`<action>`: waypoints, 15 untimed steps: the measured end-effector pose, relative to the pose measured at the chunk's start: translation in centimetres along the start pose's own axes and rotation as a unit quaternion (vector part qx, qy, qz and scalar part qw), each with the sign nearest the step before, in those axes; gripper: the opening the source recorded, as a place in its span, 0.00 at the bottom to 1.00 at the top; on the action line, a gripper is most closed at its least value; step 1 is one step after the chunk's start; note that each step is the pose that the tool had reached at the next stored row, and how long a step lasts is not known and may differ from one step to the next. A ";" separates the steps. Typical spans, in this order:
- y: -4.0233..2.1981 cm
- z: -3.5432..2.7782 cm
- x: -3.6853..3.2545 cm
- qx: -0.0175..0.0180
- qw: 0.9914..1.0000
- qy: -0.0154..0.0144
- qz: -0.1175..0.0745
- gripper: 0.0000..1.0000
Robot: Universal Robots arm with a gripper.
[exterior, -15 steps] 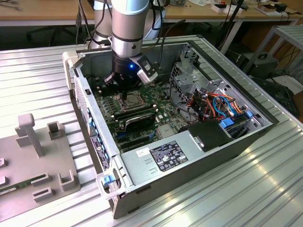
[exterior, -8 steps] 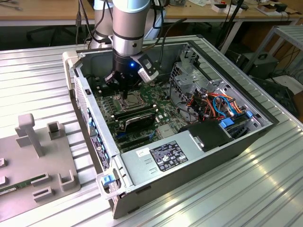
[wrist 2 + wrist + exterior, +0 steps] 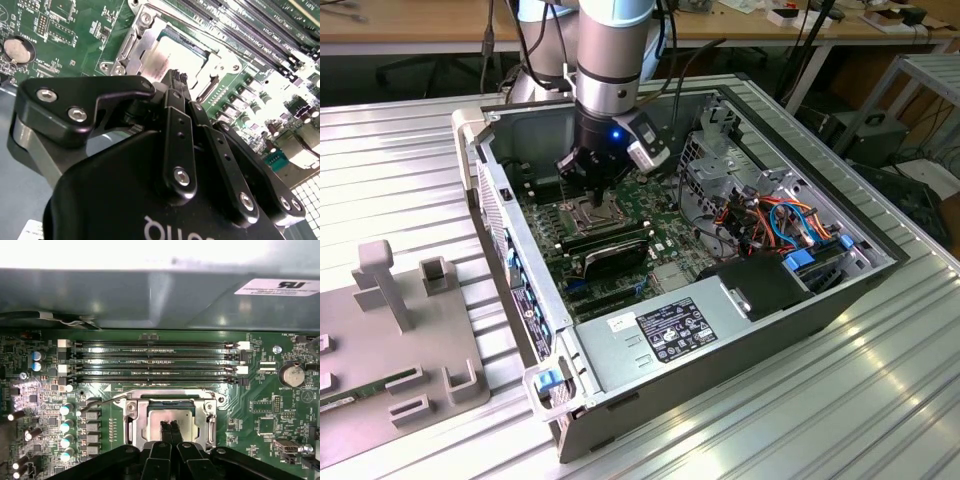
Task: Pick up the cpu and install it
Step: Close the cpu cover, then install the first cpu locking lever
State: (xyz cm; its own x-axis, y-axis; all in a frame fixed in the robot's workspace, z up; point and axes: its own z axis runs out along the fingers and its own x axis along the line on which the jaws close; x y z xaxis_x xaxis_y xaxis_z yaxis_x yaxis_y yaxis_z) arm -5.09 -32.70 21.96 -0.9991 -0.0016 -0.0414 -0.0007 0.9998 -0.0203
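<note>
The cpu (image 3: 186,419) lies flat inside the metal socket frame (image 3: 131,412) on the motherboard (image 3: 250,390), silver top up, apparently seated. The gripper (image 3: 170,426) hangs directly over it with its jaws pressed together, holding nothing, likely to press rather than grasp. A white printed label (image 3: 277,286) sits on the case wall (image 3: 150,295).
</note>
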 end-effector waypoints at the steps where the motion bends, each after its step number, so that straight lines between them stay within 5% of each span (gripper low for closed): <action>1: 0.01 0.00 0.00 0.000 1.000 0.000 0.000 0.11; 15: 0.01 0.00 0.16 0.000 1.000 0.000 0.000 0.11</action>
State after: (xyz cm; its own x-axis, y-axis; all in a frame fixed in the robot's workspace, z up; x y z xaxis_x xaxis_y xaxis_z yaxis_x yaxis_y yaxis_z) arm -5.25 -32.69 21.96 -0.9991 -0.0016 -0.0414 -0.0007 0.9998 -0.0202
